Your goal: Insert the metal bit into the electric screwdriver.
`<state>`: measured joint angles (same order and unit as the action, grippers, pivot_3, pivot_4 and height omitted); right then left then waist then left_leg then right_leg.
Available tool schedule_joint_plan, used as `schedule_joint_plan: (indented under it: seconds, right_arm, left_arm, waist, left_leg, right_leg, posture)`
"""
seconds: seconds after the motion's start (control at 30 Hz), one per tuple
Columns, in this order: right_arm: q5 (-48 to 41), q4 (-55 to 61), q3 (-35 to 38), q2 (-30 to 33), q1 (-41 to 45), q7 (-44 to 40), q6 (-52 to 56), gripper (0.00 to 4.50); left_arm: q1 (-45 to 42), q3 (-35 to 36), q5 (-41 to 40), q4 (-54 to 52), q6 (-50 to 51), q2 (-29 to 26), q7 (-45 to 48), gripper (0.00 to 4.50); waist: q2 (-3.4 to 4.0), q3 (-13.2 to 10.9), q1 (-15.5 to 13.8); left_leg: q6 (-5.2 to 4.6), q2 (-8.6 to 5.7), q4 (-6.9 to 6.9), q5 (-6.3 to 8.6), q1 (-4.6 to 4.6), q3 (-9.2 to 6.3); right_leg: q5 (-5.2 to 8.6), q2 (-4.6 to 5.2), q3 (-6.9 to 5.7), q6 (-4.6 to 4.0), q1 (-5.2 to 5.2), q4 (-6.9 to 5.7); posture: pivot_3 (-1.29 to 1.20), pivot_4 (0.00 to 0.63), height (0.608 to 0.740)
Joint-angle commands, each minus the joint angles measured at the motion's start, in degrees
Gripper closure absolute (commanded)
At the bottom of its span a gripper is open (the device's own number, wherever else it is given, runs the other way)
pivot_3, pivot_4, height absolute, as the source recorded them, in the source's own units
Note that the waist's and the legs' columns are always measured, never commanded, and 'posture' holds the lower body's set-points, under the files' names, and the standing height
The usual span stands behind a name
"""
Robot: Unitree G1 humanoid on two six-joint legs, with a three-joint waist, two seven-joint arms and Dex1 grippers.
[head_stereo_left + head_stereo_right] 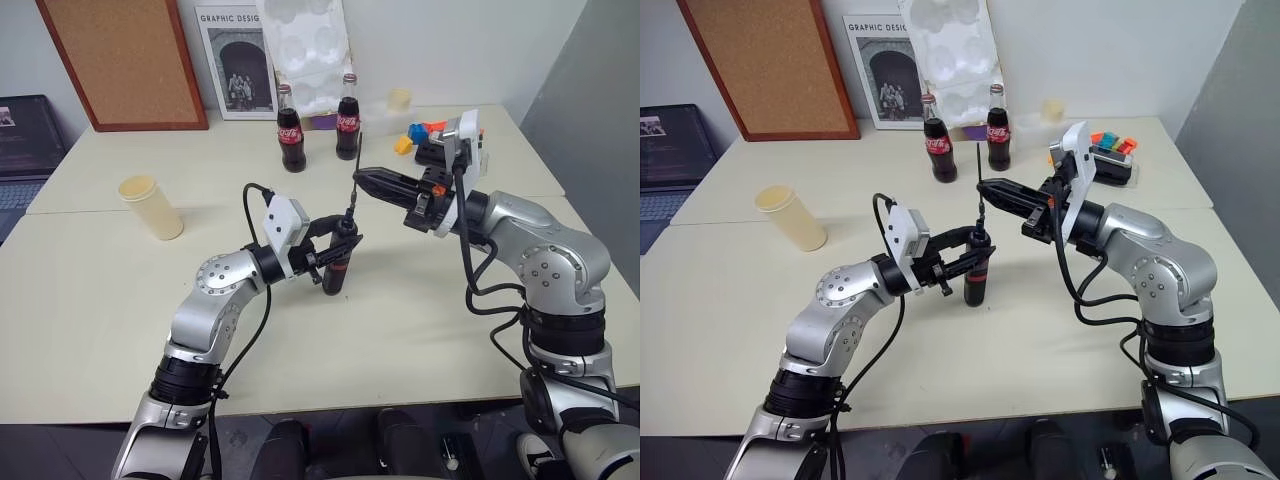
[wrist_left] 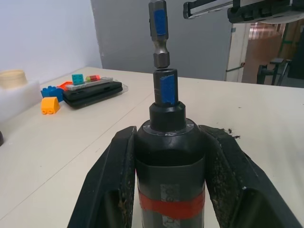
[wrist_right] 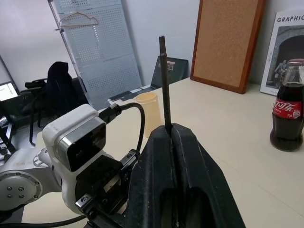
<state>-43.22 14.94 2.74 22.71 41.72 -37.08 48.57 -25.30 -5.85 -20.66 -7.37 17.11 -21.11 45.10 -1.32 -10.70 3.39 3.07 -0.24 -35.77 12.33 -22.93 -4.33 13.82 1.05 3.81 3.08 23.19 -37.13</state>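
Note:
My left gripper (image 1: pixel 334 250) is shut on the electric screwdriver (image 1: pixel 337 265), a black tool with a red band (image 2: pixel 171 208), held upright with its base near the table. Its narrow nose (image 2: pixel 165 88) points up. My right gripper (image 1: pixel 362 180) comes in from the right, shut on the metal bit (image 3: pixel 163 80). The thin rod stands vertical above the screwdriver. In the left wrist view the bit's thicker lower end (image 2: pixel 160 54) sits right at the mouth of the nose, in line with it.
Two cola bottles (image 1: pixel 290 130) (image 1: pixel 347 120) stand behind the grippers. A cream cup (image 1: pixel 150 205) is on the left. Toy blocks (image 1: pixel 420 135) and a black case (image 2: pixel 92 91) lie at the back right. A cork board (image 1: pixel 125 60) leans on the wall.

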Motion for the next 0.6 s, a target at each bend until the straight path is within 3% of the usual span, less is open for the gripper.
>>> schedule_joint_plan:
  seconds: [0.03, 0.6]
  right_arm:
    - [-1.7, 2.2, 1.6, 0.0, 1.0, 0.6, -0.3, 4.46]
    - [-3.0, 2.5, 1.7, -0.6, 1.3, 2.1, 0.4, 4.46]
  left_arm:
    - [1.6, -0.4, 1.4, 2.0, 2.1, -1.2, -0.5, 2.83]
    - [1.7, -0.4, 1.5, 2.1, 2.0, -1.2, -0.6, 2.83]
  waist:
    - [0.00, 0.0, 0.0]
    - [0.00, 0.0, 0.0]
  left_leg:
    - [0.00, 0.00, 0.00, 0.00, 0.00, 0.00]
    - [0.00, 0.00, 0.00, 0.00, 0.00, 0.00]
  right_leg:
    - [0.00, 0.00, 0.00, 0.00, 0.00, 0.00]
    - [0.00, 0.00, 0.00, 0.00, 0.00, 0.00]
  posture:
    - [0.00, 0.150, 0.740]
    - [0.00, 0.150, 0.740]
